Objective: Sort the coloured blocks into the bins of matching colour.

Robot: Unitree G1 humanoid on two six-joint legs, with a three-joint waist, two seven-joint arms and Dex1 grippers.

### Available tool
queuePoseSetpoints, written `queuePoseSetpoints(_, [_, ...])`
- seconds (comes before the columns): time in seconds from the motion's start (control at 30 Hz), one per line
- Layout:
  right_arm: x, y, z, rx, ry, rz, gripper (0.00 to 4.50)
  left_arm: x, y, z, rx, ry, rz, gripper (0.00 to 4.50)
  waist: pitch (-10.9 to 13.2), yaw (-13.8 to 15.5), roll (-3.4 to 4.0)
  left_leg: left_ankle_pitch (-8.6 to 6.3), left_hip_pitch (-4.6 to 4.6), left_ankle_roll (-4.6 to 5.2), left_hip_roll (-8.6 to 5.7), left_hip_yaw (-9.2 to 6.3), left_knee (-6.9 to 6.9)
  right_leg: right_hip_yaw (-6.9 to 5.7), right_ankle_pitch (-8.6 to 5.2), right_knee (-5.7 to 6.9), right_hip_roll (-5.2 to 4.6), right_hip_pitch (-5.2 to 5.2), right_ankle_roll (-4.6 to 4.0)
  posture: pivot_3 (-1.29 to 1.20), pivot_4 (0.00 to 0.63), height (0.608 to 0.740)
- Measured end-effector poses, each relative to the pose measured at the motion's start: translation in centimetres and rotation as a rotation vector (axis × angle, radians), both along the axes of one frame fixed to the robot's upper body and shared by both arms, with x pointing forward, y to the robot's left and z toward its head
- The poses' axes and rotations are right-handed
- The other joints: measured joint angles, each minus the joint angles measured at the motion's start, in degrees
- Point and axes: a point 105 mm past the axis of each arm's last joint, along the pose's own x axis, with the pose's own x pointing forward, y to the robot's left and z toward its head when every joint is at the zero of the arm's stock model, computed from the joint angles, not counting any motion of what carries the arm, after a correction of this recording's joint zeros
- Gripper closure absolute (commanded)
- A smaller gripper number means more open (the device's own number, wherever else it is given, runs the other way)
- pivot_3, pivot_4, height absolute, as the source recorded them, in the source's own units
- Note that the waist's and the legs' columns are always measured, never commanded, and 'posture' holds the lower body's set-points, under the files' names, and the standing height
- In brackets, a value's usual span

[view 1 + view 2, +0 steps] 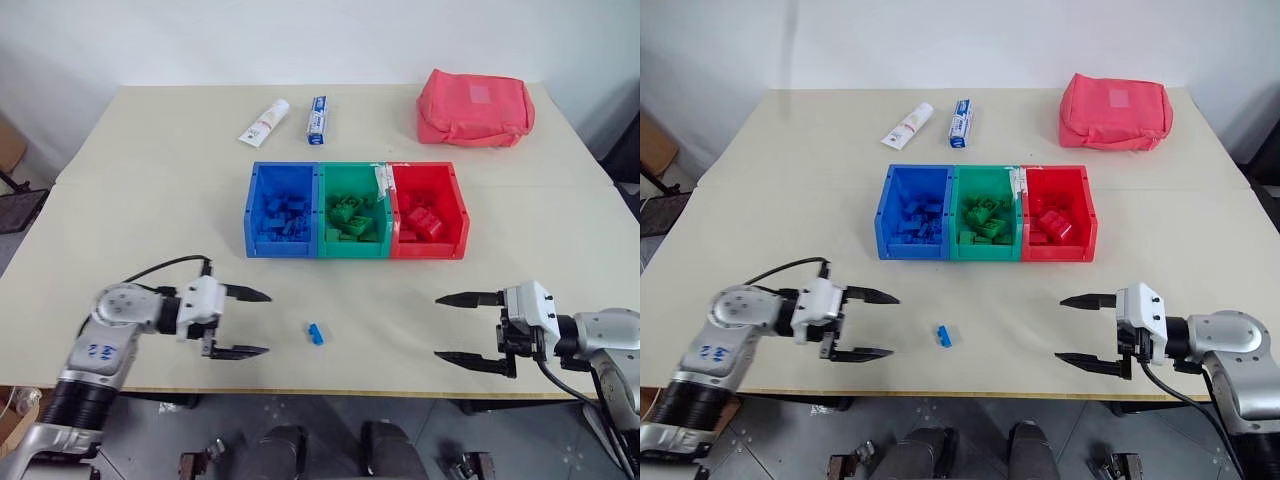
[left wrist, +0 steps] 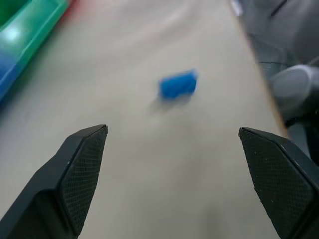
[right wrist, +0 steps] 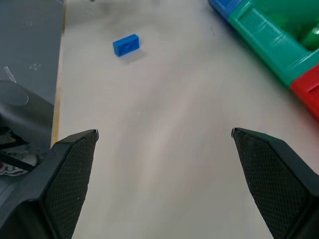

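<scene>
Block (image 1: 315,333), blue, lies alone near the bench's (image 1: 150,180) front edge, between both spread, empty hands; the nearer left hand (image 1: 249,322) should straddle it, pinch, then carry it to the blue bin (image 1: 252,212).

one small blue block (image 1: 315,334) is lying alone on the desk (image 1: 150,200) near its front edge, well apart from the bins. the three joined bins are sitting mid-desk in a row: the blue bin (image 1: 255,215) on my left, the green bin (image 1: 335,180) in the middle, the red bin (image 1: 455,215) on my right. each is holding a heap of blocks matching its colour.
</scene>
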Motion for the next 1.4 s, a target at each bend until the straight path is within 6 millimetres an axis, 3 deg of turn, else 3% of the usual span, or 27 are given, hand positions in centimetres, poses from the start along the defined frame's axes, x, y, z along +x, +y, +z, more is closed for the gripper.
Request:
queuePoseSetpoints(0.13, [-0.4, -0.1, 0.2, -0.008, -0.015, -0.038, 0.02, 0.5, -3.0, -0.1, 0.039, -0.026, -0.053, 0.00, 0.0, 0.1, 0.00, 0.00, 0.02, 0.00, 0.02, 0.06, -0.01, 0.04, 0.00, 0.02, 0.04, -0.02, 0.00, 0.00, 0.150, 0.740])
queuePoseSetpoints(0.23, [-0.8, -0.1, 0.3, -0.012, -0.020, -0.058, 0.02, 0.7, -3.5, -1.4, 0.101, -0.023, -0.046, 0.00, 0.0, -0.1, 0.00, 0.00, 0.02, 0.00, 0.03, 0.07, -0.04, 0.04, 0.00, 0.03, 0.06, -0.04, 0.00, 0.00, 0.150, 0.740])
queuePoseSetpoints(0.27, [-0.9, 0.0, 0.3, -0.011, -0.022, -0.065, 0.01, 1.0, -3.6, -1.7, 0.096, -0.015, -0.030, 0.19, 0.0, 0.0, 0.00, 0.00, 0.02, 0.00, 0.03, 0.06, -0.03, 0.03, 0.00, 0.03, 0.06, -0.03, 0.00, 0.00, 0.150, 0.740])
queuePoseSetpoints(0.33, [-1.2, 0.2, 0.3, -0.010, -0.017, -0.067, 0.00, 1.1, -3.9, -2.0, 0.090, -0.006, -0.021, 0.63, 0.0, 0.3, -0.07, 0.00, 0.01, 0.00, 0.02, 0.06, 0.01, 0.03, 0.00, 0.03, 0.05, -0.02, 0.00, 0.00, 0.150, 0.740])
queuePoseSetpoints(0.73, [-1.7, 0.1, 0.3, 0.004, -0.020, -0.166, 0.00, 1.0, -5.3, -2.3, 0.026, 0.028, -0.042, 4.35, 0.1, 0.9, -0.11, 0.01, 0.03, 0.02, -0.02, 0.04, 0.06, 0.01, 0.01, 0.03, 0.04, 0.04, 0.02, 0.00, 0.150, 0.740])
queuePoseSetpoints(0.93, [-1.4, 0.3, 0.3, 0.028, -0.037, -0.198, 0.00, 1.4, -5.1, -2.0, -0.062, 0.058, 0.032, 4.35, 0.1, 0.9, -0.11, 0.01, 0.04, 0.02, -0.02, 0.04, 0.07, 0.02, 0.01, 0.05, 0.04, 0.05, 0.02, 0.00, 0.150, 0.740])
queuePoseSetpoints(1.03, [-0.6, 0.6, 1.0, 0.074, -0.080, -0.232, 0.00, 2.8, -4.7, -0.2, -0.195, 0.046, 0.152, 4.35, 0.1, 0.9, -0.12, 0.01, 0.04, 0.02, -0.02, 0.02, 0.11, 0.02, 0.01, 0.06, 0.04, 0.06, 0.03, 0.00, 0.150, 0.740])
queuePoseSetpoints(1.27, [0.8, 1.0, 1.5, 0.201, -0.116, -0.345, 0.00, 5.6, -1.5, 3.7, -0.408, -0.017, 0.445, 4.35, 0.1, 0.9, -0.12, 0.01, 0.04, 0.02, -0.04, 0.01, 0.10, 0.02, 0.01, 0.08, 0.04, 0.04, 0.03, 0.00, 0.150, 0.740])
queuePoseSetpoints(1.33, [1.1, 1.1, 1.7, 0.205, -0.125, -0.351, 0.00, 5.1, -1.6, 4.1, -0.389, -0.011, 0.412, 4.35, 0.1, 0.9, -0.12, 0.01, 0.04, 0.02, -0.04, 0.01, 0.09, 0.02, 0.01, 0.09, 0.04, 0.04, 0.03, 0.00, 0.150, 0.740])
queuePoseSetpoints(1.4, [1.1, 1.1, 1.9, 0.200, -0.131, -0.346, 0.00, 3.5, -2.2, 3.6, -0.285, -0.019, 0.286, 3.77, 0.1, 0.8, -0.10, 0.01, 0.06, 0.02, -0.04, 0.02, 0.04, 0.02, 0.01, 0.08, 0.04, 0.04, 0.03, 0.00, 0.150, 0.740])
